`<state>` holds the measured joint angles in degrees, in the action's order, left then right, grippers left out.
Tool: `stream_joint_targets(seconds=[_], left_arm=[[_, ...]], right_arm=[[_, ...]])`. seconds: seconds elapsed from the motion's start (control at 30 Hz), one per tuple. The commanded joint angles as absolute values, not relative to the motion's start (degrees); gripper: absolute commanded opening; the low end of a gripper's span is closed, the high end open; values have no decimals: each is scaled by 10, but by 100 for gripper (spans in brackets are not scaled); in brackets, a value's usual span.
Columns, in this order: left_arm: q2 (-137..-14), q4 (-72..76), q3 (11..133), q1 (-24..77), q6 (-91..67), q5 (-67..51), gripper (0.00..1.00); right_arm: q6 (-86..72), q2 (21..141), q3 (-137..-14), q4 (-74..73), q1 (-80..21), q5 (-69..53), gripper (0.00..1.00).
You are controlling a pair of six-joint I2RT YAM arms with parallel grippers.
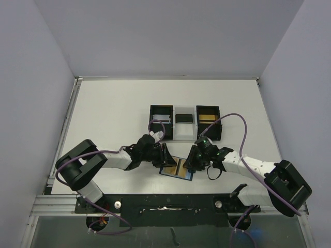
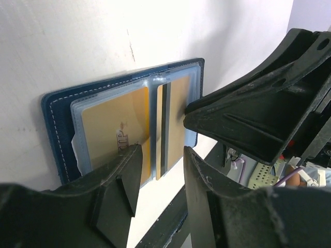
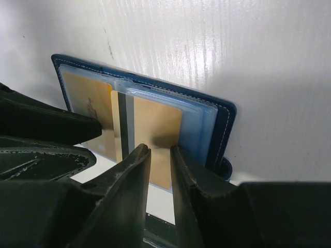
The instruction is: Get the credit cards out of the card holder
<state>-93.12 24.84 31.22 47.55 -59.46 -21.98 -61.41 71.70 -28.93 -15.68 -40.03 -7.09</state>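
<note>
Card holder (image 1: 178, 168) lies spread open, inside up, on the counter (image 1: 103, 119) near its front edge, right between my two arms. Clear sleeves fill the inside. One gold card (image 2: 111, 124) sits fully in the left sleeve. A second, striped gold card (image 3: 158, 124), with a dark band along one long side, lies by the centre fold and stays within the holder's near edge.

Left jaws (image 2: 161, 152): released, fingers clearly apart, hovering at the holder's near edge over the fold. Nothing is between them.

Right jaws (image 3: 159, 150): parted only a little, with a narrow gap and tips down at the striped gold card. Nothing thin is pinched in the gap that I can see. From the left wrist view the right tip looks to touch that card's face; I cannot tell if it presses.

Behind the holder, well apart from it, two black boxes (image 1: 161, 121) are joined by a white tray (image 1: 184, 129). There is a silver-grey flat piece (image 1: 161, 117) in the left box, a dark flat piece (image 1: 184, 118) on the tray and a gold flat piece (image 1: 208, 118) in the right box. Purple cables loop over both arms.
</note>
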Motion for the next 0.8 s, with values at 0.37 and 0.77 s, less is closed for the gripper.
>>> stream_joint_targets(seconds=[0.37, 0.77], left_arm=[[-972, 308, 326, 486, -602, -261, 20], [-933, 278, 318, 483, -596, -235, 0]], right_arm=[[-627, 750, -249, -128, -405, -59, 25], [-611, 740, -268, -174, -405, -27, 25]])
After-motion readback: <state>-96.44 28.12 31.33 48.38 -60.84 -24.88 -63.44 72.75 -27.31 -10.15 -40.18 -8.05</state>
